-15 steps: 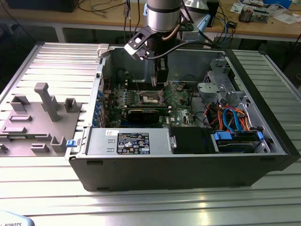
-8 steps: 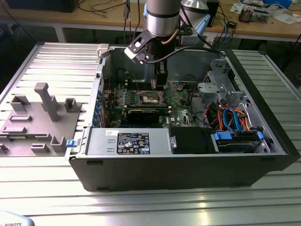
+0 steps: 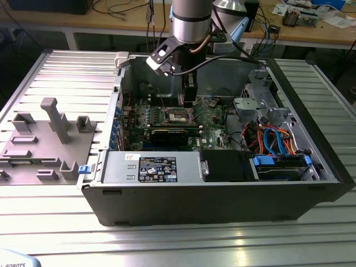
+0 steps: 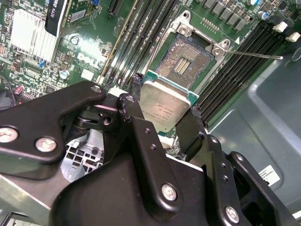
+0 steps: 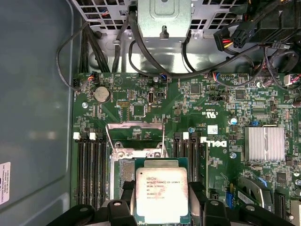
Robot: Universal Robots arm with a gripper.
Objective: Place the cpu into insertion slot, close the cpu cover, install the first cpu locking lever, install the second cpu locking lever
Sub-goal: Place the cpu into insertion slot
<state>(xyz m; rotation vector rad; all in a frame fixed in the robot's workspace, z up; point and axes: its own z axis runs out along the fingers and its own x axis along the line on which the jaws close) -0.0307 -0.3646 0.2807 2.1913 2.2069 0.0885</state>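
My gripper [image 3: 188, 102] hangs inside the open computer case, just above the green motherboard [image 3: 214, 119]. It is shut on the cpu [image 4: 164, 106], a flat square chip with a pale metal face, gripped by two opposite edges between the black fingers [image 4: 130, 110]. In the first wrist view the cpu [image 5: 162, 195] partly covers the insertion slot [image 5: 123, 170]. The second wrist view has the insertion slot [image 4: 186, 61] bare, with its contact field exposed just beyond the chip. The cpu cover [image 5: 135, 136] stands swung open at the slot's far side. A thin locking lever [image 4: 256, 55] sticks out sideways.
Long black memory slots [image 5: 89, 172] flank the socket on both sides. A silver heatsink [image 5: 264, 143] sits on the board. A grey power-supply box [image 3: 150, 167], cable bundles [image 3: 272, 139] and a drive cage [image 3: 261, 89] fill the case. A grey fixture block [image 3: 47, 139] rests on the table at the exterior view's left.
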